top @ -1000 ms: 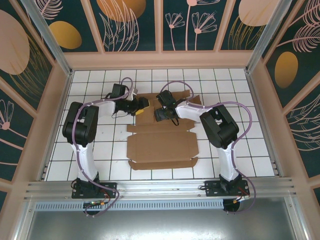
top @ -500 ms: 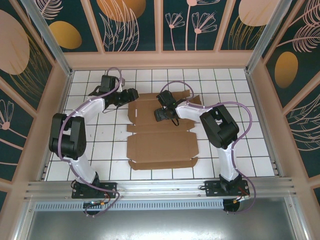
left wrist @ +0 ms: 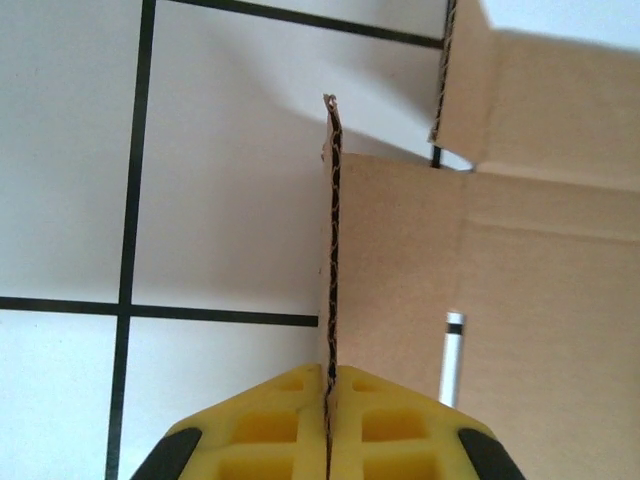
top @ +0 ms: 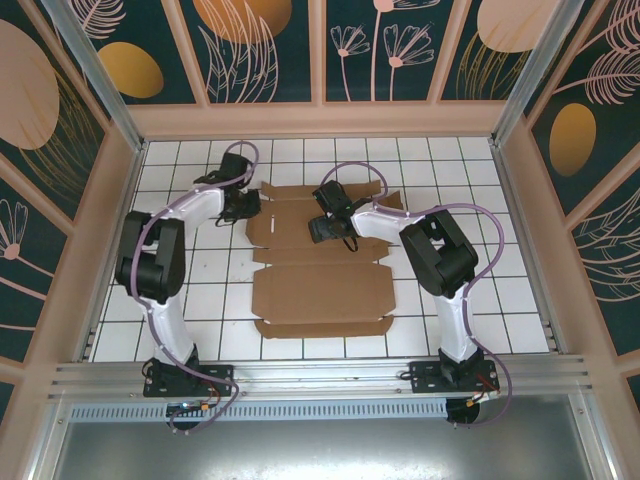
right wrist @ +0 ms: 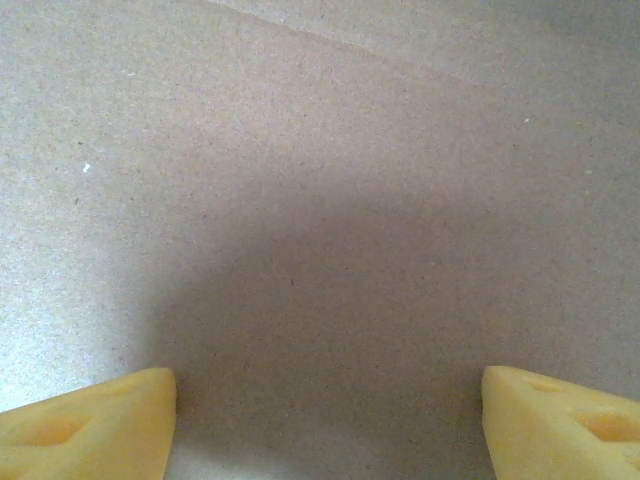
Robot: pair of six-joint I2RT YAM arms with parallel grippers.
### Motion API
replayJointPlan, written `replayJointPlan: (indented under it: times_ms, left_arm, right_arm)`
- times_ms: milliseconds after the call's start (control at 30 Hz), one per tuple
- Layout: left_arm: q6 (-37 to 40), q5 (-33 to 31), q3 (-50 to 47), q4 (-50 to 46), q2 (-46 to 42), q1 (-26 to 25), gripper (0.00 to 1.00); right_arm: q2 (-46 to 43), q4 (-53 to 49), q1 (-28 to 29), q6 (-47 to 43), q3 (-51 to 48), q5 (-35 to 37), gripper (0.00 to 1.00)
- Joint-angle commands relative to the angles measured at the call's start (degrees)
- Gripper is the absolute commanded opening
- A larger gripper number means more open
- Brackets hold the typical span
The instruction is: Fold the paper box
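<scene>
The paper box [top: 320, 290] is a flat brown die-cut sheet lying on the white tiled floor, with its flaps spread out. My left gripper [top: 252, 208] is at the sheet's far-left flap. In the left wrist view that flap [left wrist: 400, 260] stands on edge, and the left gripper [left wrist: 333, 372] is shut on it with yellow pads [left wrist: 260, 420] pressed to both faces. My right gripper [top: 318, 228] points down over the far middle panel. In the right wrist view the right gripper [right wrist: 330, 395] is open, its yellow fingertips [right wrist: 90, 420] wide apart just above bare cardboard [right wrist: 320, 200].
White floor tiles with black grout [top: 200, 290] surround the sheet. Wooden walls [top: 320, 118] close in the far side and both sides. A metal rail [top: 320, 375] runs along the near edge by the arm bases.
The left arm swung out to the left, then came back to the box's far-left flap and shut on it. The right arm has stayed put.
</scene>
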Motion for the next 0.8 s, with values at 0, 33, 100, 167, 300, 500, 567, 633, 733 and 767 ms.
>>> replayJointPlan:
  times_ms: [0,33,100,167,300,500,567,633,733,767]
  left_arm:
    - [0.77,-9.01,3.55,-5.97,3.93,-4.57,0.0]
    - [0.4,-10.83,4.45,-6.73,5.03,-5.76,0.01]
    - [-0.42,-13.58,6.29,-8.14,6.94,-8.15,0.06]
    - [-1.25,-14.34,8.2,-9.49,8.6,-10.57,0.13]
    - [-3.26,-10.19,8.32,-8.0,7.94,-11.41,0.22]
    - [-2.66,-8.34,4.92,-5.88,-4.12,-7.16,0.45]
    - [-3.04,-4.63,1.19,-4.21,-9.77,-5.03,0.52]
    - [-3.17,-1.47,-2.62,-3.53,-14.91,-4.21,0.56]
    - [-4.72,3.13,-9.86,-2.27,-20.5,-4.2,0.57]
    - [-5.52,4.24,-12.36,-1.56,-22.01,-4.22,0.57]
  right_arm:
    - [4.56,-5.88,0.9,-0.04,-2.0,-1.6,0.77]
    - [4.64,-5.85,0.97,0.04,-1.95,-1.55,0.77]
    - [4.79,-5.94,1.07,0.15,-1.89,-1.3,0.77]
    - [4.99,-6.19,1.16,0.13,-1.73,-1.16,0.77]
    - [5.28,-6.49,1.15,0.07,-1.91,-0.6,0.77]
    - [4.37,-6.18,1.08,0.28,-3.07,-0.31,0.77]
    - [4.39,-5.94,1.07,0.58,-3.26,-0.92,0.77]
    - [4.43,-5.7,1.07,0.97,-3.33,-1.27,0.77]
    - [4.34,-5.54,0.91,1.19,-3.53,-1.72,0.77]
    - [4.34,-5.56,0.89,1.19,-3.48,-1.79,0.77]
